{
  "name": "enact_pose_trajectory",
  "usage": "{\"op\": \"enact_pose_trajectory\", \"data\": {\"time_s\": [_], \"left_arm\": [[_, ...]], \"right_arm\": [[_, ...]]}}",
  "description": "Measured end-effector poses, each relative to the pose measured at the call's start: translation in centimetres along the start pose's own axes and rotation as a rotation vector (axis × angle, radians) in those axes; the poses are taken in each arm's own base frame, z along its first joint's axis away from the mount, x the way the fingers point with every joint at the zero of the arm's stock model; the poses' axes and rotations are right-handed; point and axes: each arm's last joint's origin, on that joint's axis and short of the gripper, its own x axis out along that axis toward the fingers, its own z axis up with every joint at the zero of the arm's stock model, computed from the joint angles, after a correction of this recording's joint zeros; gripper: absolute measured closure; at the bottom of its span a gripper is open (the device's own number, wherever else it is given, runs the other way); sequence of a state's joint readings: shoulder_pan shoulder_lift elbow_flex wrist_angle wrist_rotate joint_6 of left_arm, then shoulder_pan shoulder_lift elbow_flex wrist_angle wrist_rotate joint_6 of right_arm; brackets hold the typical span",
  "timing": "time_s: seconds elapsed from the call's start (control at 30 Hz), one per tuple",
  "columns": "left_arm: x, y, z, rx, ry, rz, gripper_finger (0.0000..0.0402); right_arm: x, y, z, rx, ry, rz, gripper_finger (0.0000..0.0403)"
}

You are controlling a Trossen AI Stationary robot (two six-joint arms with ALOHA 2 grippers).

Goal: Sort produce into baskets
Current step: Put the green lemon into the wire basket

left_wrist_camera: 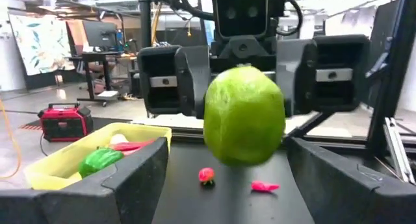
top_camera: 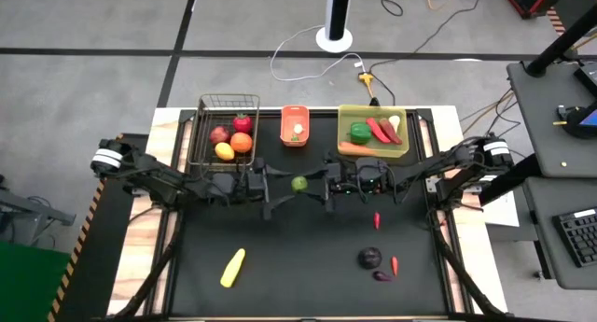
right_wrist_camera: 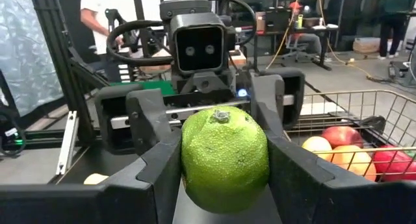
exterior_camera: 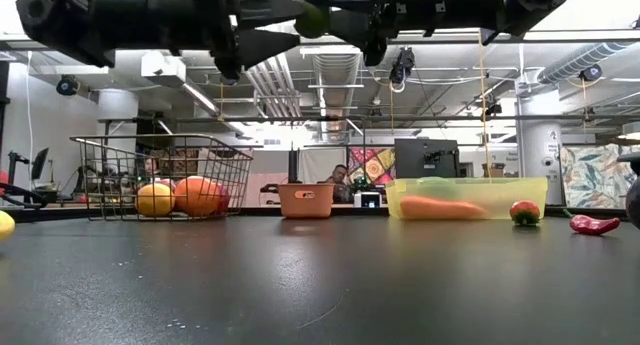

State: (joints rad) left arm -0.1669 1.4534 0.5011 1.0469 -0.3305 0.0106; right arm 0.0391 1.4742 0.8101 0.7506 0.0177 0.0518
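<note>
At frame centre, the right gripper (top_camera: 322,185) pinched a green lime (top_camera: 299,183); the left gripper (top_camera: 276,186) stood spread around it, the lime hiding the counter (top_camera: 298,266) below.

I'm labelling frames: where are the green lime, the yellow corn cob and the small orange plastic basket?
Round green lime (top_camera: 299,183): high view, its top.
Yellow corn cob (top_camera: 233,267): high view, mid-length.
Small orange plastic basket (top_camera: 284,126): high view, its left rim.
</note>
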Motion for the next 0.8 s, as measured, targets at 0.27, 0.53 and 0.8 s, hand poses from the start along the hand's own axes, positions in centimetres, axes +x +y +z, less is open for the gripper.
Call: {"op": "enact_pose_trajectory", "data": {"time_s": [0.27, 0.53, 0.8], "left_arm": [[2.0, -0.8, -0.3, 0.035, 0.001, -0.052, 0.0117], [1.7, -0.6, -0.3, 0.034, 0.001, -0.049, 0.0176], [1.6, -0.6, -0.1, 0.029, -0.001, -0.045, 0.0247]], "right_arm": [[0.0, 0.0, 0.0, -0.011, -0.003, 0.002, 0.0218], [0.0, 0.1, 0.0, -0.012, -0.003, 0.007, 0.0218], [0.0, 0.1, 0.0, -0.011, -0.002, 0.007, 0.0217]]}}
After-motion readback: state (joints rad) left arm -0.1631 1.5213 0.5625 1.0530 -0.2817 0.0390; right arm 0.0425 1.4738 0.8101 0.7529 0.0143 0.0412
